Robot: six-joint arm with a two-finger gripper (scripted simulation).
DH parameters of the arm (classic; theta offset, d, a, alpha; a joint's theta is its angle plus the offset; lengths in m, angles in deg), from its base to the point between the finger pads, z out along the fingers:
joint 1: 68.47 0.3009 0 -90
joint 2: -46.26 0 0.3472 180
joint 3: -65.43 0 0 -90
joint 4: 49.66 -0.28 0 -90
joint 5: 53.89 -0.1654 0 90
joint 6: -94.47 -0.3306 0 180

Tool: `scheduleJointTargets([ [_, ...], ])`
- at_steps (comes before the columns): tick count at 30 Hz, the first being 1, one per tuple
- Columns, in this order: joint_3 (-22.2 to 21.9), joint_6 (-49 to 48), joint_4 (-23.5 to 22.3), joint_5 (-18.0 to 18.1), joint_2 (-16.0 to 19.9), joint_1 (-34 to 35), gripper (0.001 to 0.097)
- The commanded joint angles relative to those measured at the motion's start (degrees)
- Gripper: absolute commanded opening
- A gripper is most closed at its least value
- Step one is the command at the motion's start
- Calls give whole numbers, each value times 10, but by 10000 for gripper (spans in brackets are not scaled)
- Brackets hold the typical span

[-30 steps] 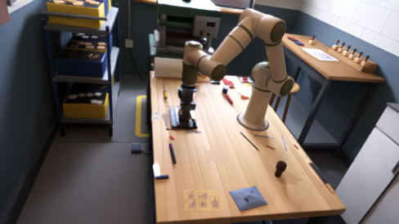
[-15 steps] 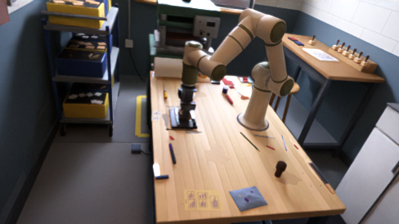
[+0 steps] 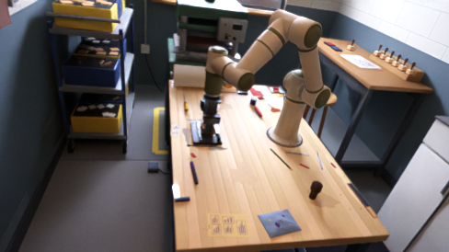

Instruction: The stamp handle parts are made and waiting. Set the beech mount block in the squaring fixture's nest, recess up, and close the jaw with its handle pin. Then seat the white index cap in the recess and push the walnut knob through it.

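Observation:
The squaring fixture (image 3: 205,134), a dark plate on the bench's left side, is partly hidden by my gripper (image 3: 210,133), which stands straight down on it. What sits in the nest is too small and covered to tell. I still grip something at the fixture that I cannot make out. The walnut knob (image 3: 315,189) stands upright on the right front of the bench, far from the gripper. I cannot pick out the white index cap or the beech mount block.
The bench's left edge (image 3: 171,151) runs just left of the fixture. Pens and markers (image 3: 193,172) lie in front of it. The arm's base (image 3: 285,133) stands mid-bench. A blue cloth (image 3: 279,222) lies near the front edge. A shelf cart (image 3: 92,69) stands to the left.

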Motion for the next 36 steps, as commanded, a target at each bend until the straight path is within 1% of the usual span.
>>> scheduleJointTargets([
  [1, 0, 0, 0, 0, -1, 0, 628],
  [11, 0, 0, 0, 0, -1, 0, 828],
  [26, 1, 0, 0, 1, -1, 0, 833],
  [36, 8, 0, 0, 24, -17, 0, 833],
])
